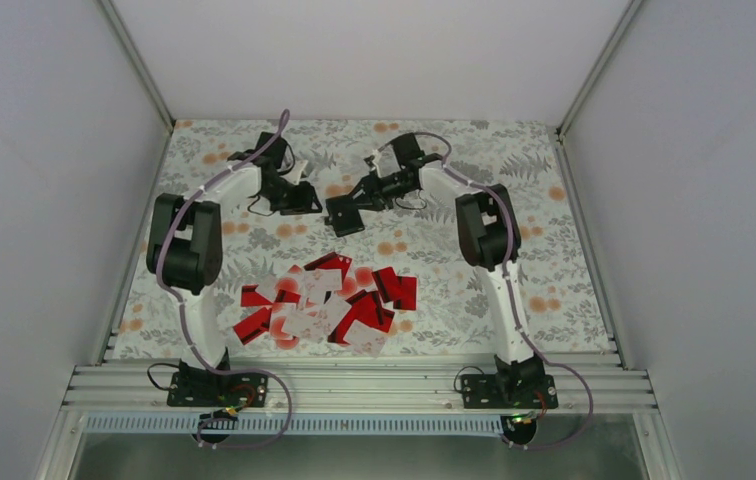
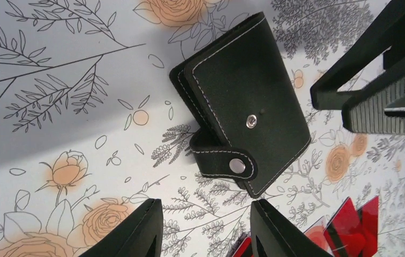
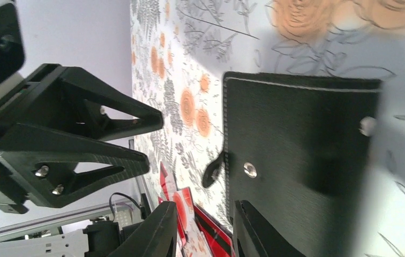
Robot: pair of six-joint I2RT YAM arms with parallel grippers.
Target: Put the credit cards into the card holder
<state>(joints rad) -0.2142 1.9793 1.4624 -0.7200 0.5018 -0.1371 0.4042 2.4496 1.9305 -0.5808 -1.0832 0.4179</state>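
The card holder (image 2: 243, 101) is a black folded wallet with white stitching, lying on the flowered cloth with its snap strap unfastened. My left gripper (image 2: 205, 202) hovers just short of its strap end, open, with only cloth between the fingers. From the other side, my right gripper (image 3: 204, 204) stands open at the holder's (image 3: 302, 150) near edge, with one finger over the leather. The credit cards (image 1: 329, 305), red and white, lie in a loose heap nearer the arm bases. Both grippers (image 1: 306, 197) (image 1: 342, 218) meet at the back middle of the table.
The table's flowered cloth (image 1: 554, 260) is walled by white panels at the left, right and back. The left gripper (image 3: 155, 139) and the right gripper (image 2: 331, 107) stand close together around the holder. A metal rail (image 1: 354, 385) runs along the near edge.
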